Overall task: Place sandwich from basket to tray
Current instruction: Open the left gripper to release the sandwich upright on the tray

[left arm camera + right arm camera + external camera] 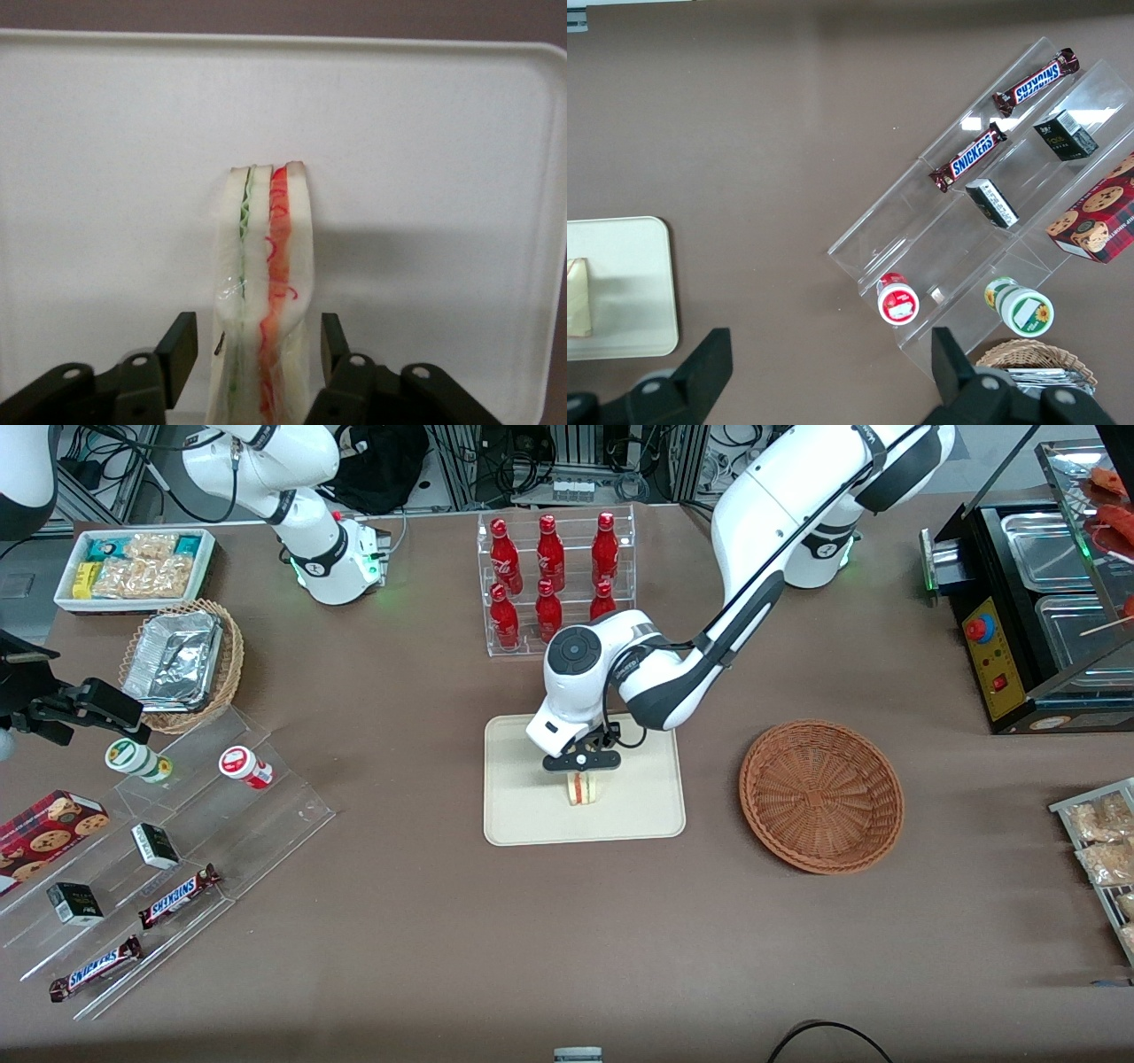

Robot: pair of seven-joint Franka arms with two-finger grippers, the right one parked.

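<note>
From the front, found the small triangular white-bread sandwich with orange and green filling (582, 788) standing on edge near the middle of the flat cream rectangular tray (523, 815). Saw the left arm's black two-finger gripper (582, 766) directly above it. Noted the round reddish-brown wicker basket (821, 795) empty, well apart toward the working arm's end of the brown counter (399, 957). Judged the transfer all but finished.

From the left wrist, saw the gripper (257, 341) straddling the sandwich (266, 292), fingers (182, 345) spread just clear of the bread on each side. Took this for a release, the wedge left balanced on the tray (106, 177) by its own crust. Feared a topple on withdrawal.

From the right wrist, caught only a sliver of sandwich (578, 297) on the tray (629, 292), near a clear acrylic stepped shelf of snacks (983, 204).
</note>
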